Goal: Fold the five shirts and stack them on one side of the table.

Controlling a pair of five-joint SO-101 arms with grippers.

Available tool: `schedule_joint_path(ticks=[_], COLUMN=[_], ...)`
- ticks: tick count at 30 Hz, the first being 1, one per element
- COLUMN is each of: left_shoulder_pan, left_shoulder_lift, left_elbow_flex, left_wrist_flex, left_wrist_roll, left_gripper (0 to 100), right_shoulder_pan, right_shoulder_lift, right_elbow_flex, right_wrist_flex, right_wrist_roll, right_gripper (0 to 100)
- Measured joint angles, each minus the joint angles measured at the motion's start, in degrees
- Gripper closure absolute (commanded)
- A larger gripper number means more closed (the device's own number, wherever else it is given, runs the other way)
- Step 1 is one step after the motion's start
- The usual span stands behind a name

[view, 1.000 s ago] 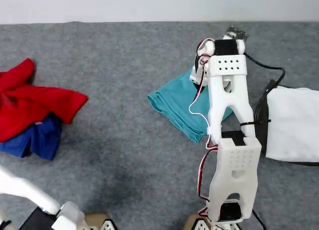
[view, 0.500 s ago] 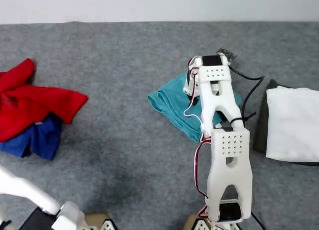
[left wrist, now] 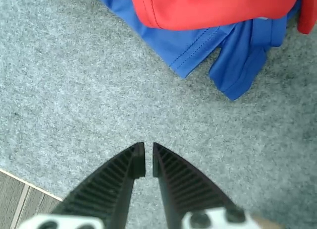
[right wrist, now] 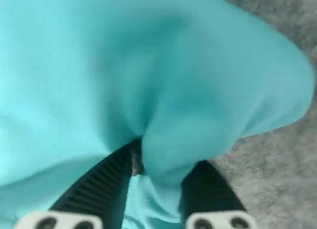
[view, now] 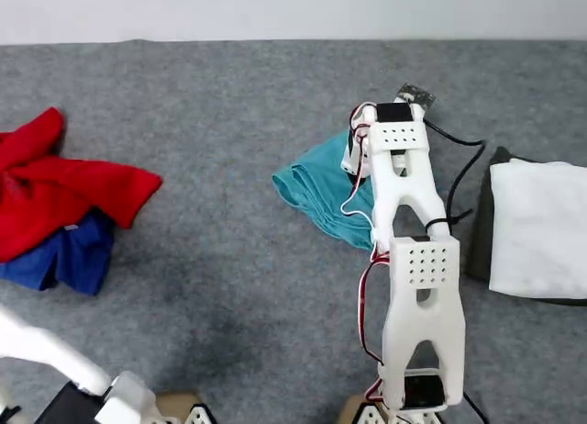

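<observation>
Teal folded shirt right of centre on grey felt table, right jaws clamped on a fold of it, red shirt over blue shirt at nine o'clock, left jaws nearly closed, empty, white folded shirt at three o'clock

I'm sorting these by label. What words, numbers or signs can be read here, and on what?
None can be read: the teal shirt, red shirt, blue shirt, white shirt and dark shirt show no print or label.
</observation>
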Motion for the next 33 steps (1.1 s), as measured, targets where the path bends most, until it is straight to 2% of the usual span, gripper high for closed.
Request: schedule_joint_path(ticks=[7,14,19,25,33], left_shoulder_pan=[0.0,0.0,0.0,0.0,0.0], left_shoulder_lift=[0.0,0.0,0.0,0.0,0.0], left_elbow_flex=[0.0,0.0,0.0,0.0,0.0], left_wrist_flex=[0.0,0.0,0.0,0.0,0.0], left_wrist_roll=[0.0,0.0,0.0,0.0,0.0], left_gripper=[96,96,96,96,96], right_shoulder_pan=[1.1,7.3,11.5,17.4,27.9], right_shoulder_lift=[1.6,-4.7,-15.7,-29.7,-36.8], right_elbow_flex=[-9.7,-11.7,-3.5,8.4,10.4], right_wrist_flex=[11.5,12.2,12.2,12.2,12.2], right_wrist_roll=[11.7,31.2,43.1,53.8,71.6], right_gripper=[98.9,98.9,98.9,98.9,98.9])
